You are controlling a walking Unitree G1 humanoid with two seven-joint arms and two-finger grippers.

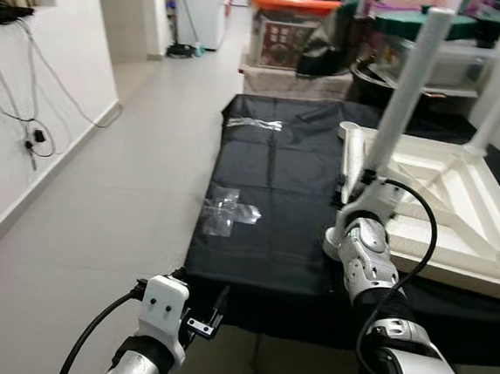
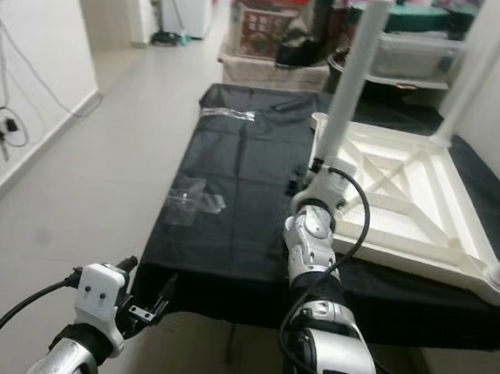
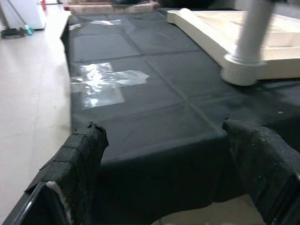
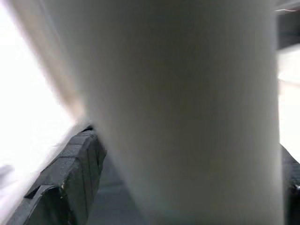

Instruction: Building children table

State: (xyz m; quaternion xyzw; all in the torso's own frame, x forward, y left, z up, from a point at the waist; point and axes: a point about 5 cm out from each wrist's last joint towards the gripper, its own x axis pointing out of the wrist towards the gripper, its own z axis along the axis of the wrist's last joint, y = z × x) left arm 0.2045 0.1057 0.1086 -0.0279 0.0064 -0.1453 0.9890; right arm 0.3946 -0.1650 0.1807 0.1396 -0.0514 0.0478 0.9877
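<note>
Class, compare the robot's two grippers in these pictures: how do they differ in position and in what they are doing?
The right gripper is out over the black cloth, its fingers on either side of a white table leg; the left gripper sits low before the cloth's near edge. The right gripper closes on the leg; the left gripper is open and holds nothing. Both have black, tape-wrapped fingers.

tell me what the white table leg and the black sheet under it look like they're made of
The table leg looks like smooth matte white plastic, or possibly painted wood: an even, seamless round surface, with the right gripper around its base. The black sheet looks like thin non-woven fabric or plastic sheeting: visible fold creases, a faint sheen, and clear tape stuck on it.
</note>
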